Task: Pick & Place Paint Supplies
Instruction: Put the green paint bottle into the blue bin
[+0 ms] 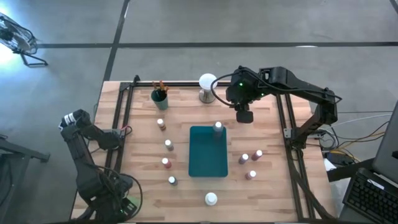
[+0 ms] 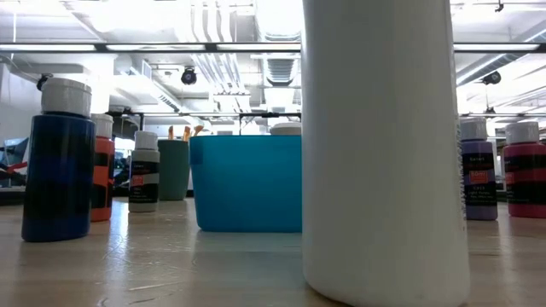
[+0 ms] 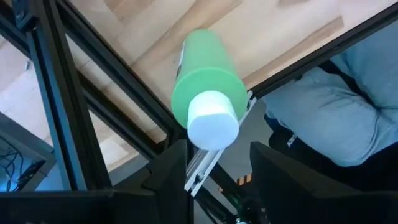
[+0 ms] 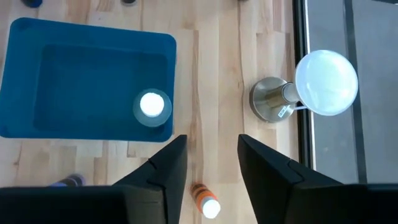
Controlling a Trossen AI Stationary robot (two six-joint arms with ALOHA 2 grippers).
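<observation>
Wooden table (image 1: 273,186); right gripper (image 4: 211,163) open, empty, near teal tray (image 4: 37,74).

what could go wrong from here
1. The green bottle lies just ahead of the left gripper, over the frame rails at the table's edge. If the hold isn't firm, it may drop off the table.
2. The open right gripper hangs above an orange bottle and close to the bottle standing in the teal tray's corner. A careless move might topple either.

A big white bottle (image 2: 384,145), cut off above, hides the tray's (image 2: 247,183) right end.
</observation>
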